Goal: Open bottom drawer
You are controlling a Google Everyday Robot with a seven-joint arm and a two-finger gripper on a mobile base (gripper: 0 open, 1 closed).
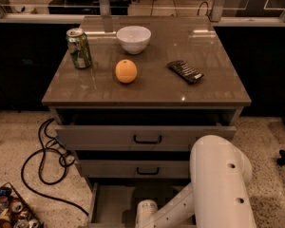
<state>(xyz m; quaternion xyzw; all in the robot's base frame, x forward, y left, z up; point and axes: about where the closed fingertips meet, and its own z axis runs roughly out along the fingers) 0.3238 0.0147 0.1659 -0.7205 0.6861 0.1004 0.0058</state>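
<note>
the bottom drawer [116, 199] is seen pulled out at the foot of the grey cabinet [147, 87], its inside bared. the white arm [218, 184] is bent down over it. the gripper is cut off below the cabinet front, so its grip cannot be told. an orange [126, 71] is set on the cabinet top.

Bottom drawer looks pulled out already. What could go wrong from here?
1. The gripper is out of view below the picture's lower edge, so its hold on the handle cannot be checked; it might slip.
2. The arm reaches down over the open bottom drawer. Pulling further might jolt the cabinet, and the loose orange could roll off its top.
</note>
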